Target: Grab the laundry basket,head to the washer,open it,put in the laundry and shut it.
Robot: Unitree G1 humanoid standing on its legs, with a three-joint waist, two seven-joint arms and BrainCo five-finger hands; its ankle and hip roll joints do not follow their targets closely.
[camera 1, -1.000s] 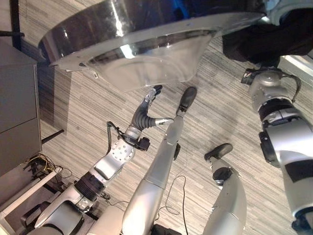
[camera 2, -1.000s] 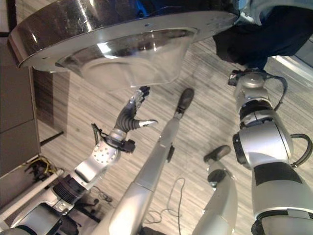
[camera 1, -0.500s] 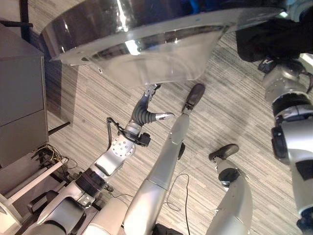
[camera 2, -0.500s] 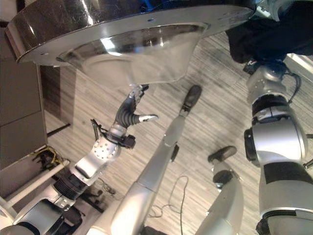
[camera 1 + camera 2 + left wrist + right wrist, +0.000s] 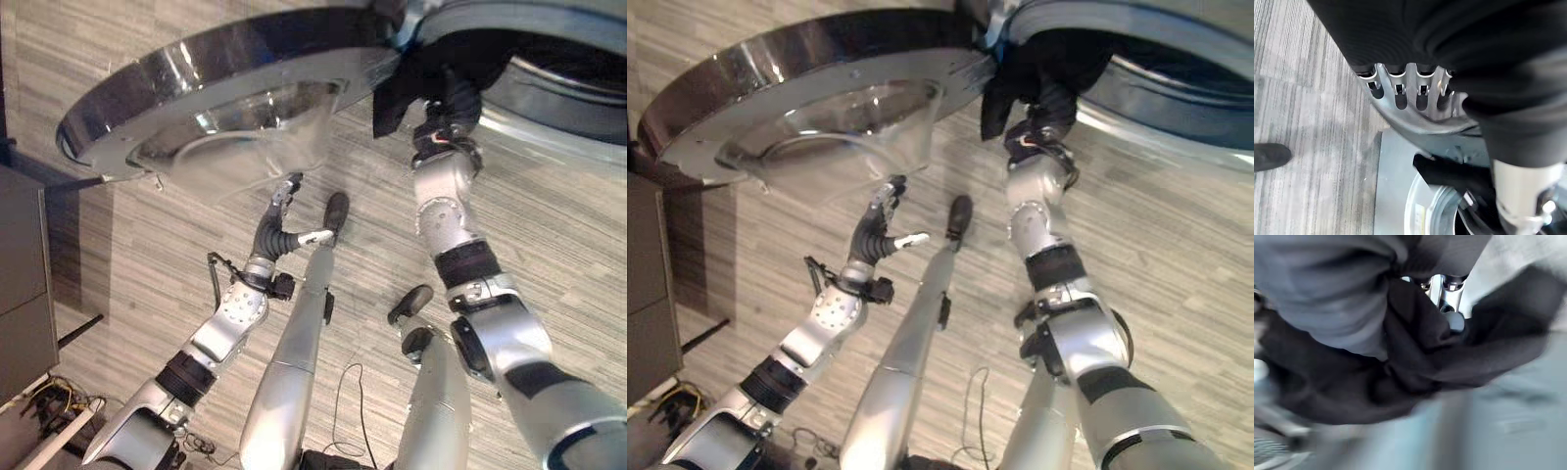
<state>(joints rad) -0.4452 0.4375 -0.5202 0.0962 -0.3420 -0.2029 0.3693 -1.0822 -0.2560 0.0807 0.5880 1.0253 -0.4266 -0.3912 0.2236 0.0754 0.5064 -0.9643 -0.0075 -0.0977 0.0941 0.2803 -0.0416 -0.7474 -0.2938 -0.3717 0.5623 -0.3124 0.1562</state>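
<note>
The right hand (image 5: 1442, 289) is mostly buried in crumpled black laundry cloth (image 5: 1415, 357). The round silver washer door (image 5: 235, 88) is just above the left hand's (image 5: 279, 211) fingertips, and the washer's opening is cut off at the edge.

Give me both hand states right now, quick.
Left hand: open, fingers straight against the open washer door's glass bowl.
Right hand: shut on dark laundry at the washer opening.

No legible text, labels or numbers anywhere. Small sticker on the washer front (image 5: 1418, 215), print too blurred to read.
</note>
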